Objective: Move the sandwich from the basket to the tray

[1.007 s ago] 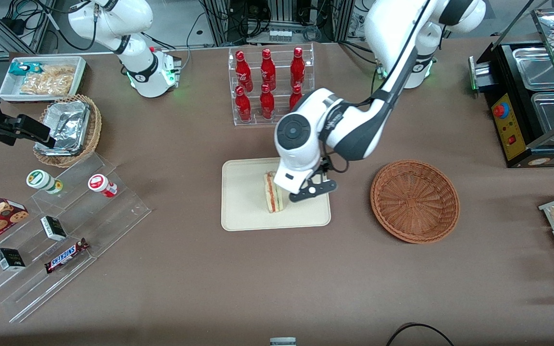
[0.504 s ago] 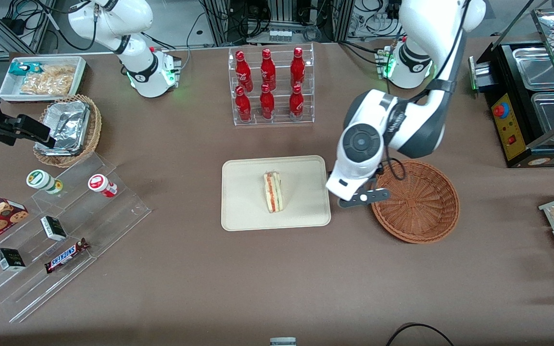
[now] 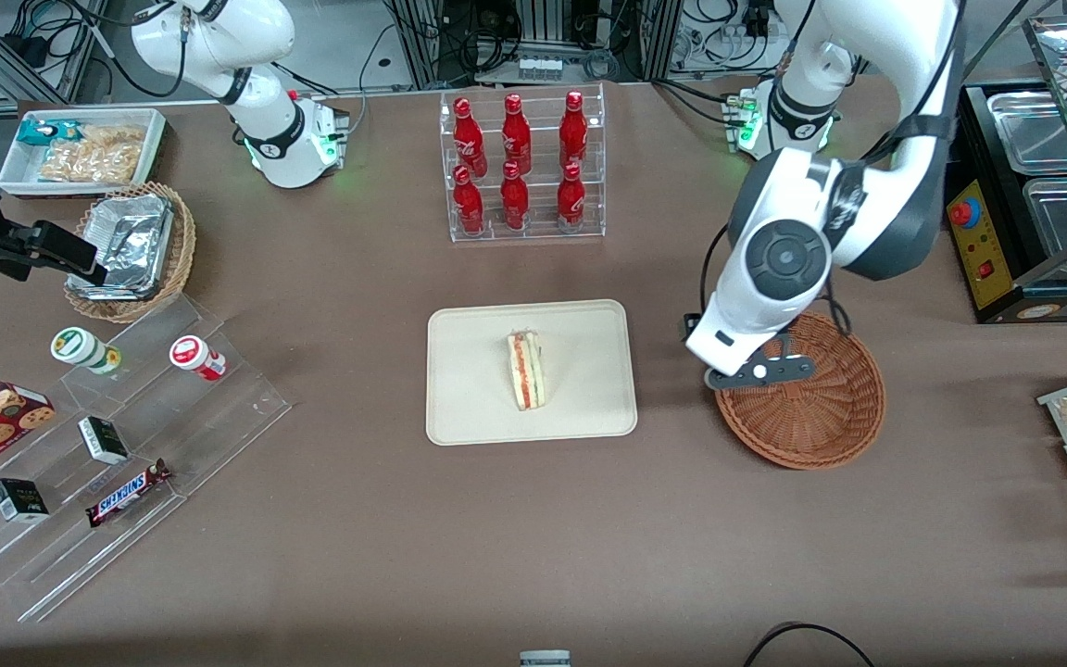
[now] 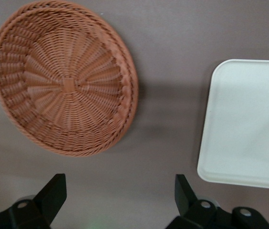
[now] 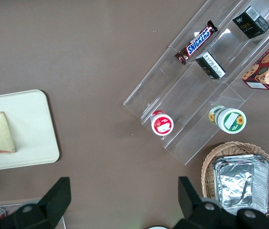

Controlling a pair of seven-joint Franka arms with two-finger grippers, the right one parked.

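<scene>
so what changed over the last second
The claw let go of the sandwich and swung away from the tray toward the working arm's end, now open and empty above the basket rim. The sandwich stayed put on the tray; basket and tray have not moved.

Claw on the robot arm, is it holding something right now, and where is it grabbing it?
Nothing. The claw is open and empty, up above the basket's edge. The sandwich lies on the tray.
</scene>
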